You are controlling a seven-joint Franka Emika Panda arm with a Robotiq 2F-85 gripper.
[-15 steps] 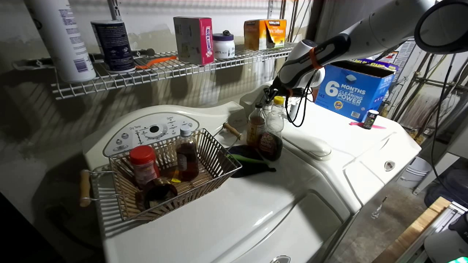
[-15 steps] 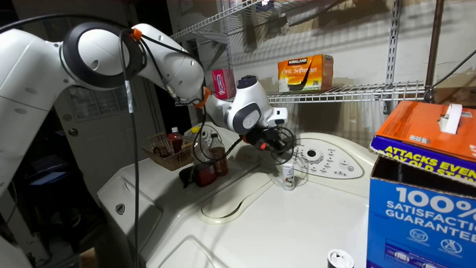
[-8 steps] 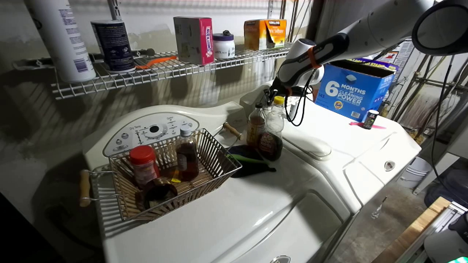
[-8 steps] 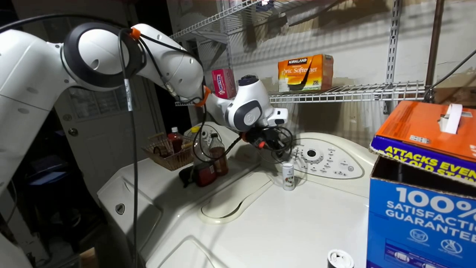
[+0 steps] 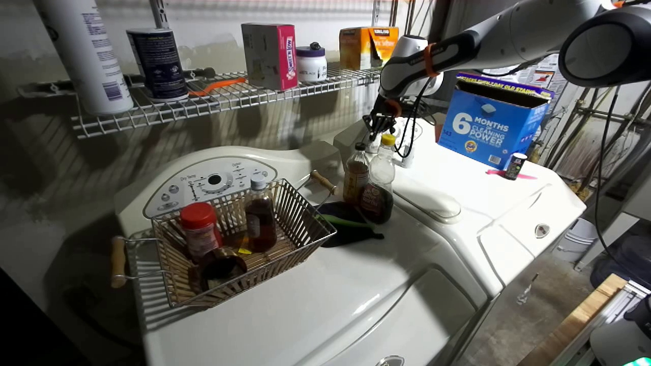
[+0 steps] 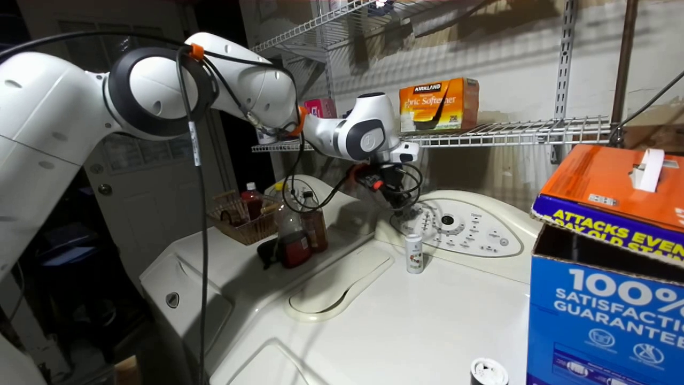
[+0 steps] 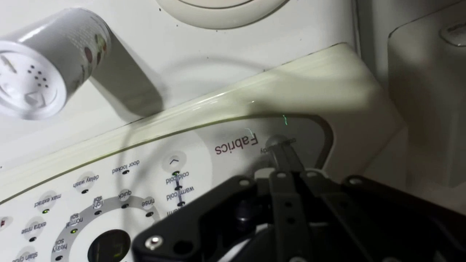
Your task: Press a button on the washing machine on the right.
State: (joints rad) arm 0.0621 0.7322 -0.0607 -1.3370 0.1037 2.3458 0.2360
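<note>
- Far left in an exterior view, a white can (image 5: 84,56) and a dark blue canister (image 5: 158,65) stand on a wire shelf (image 5: 213,107); a pink box (image 5: 269,57) stands farther along it.
- Below the shelf, a dryer (image 5: 285,315) lettered "Dry Temp" bears a slatted basket (image 5: 277,267).
- The basket holds, among other things, a red-lidded jar (image 5: 200,231) and, to its right, a pale-capped bottle (image 5: 261,218) of dark liquid.
- Just right of the basket, a dark-capped bottle (image 5: 354,179) and a yellow-capped bottle (image 5: 380,174) stand side by side on the dryer.
- Next comes the gripper (image 7: 287,157), narrow, its fingers together and pointing down at the control panel (image 6: 465,225) of the washing machine (image 6: 417,321). In the wrist view the tips lie over one end of the control panel, beside the word "Fabrics"; whether they touch it cannot be told.
- The washing machine stands right of the dryer in both exterior views, its control panel along the back. Small green lights (image 7: 45,211) glow by "normal soil" and "max extract".
- A white shaker (image 6: 414,255) stands upright on the washing machine, just in front of the control panel.
- Farther right, an open blue box (image 5: 491,127) and a black shaker (image 5: 515,168) with a white lid stand on the washing machine, near each other.
</note>
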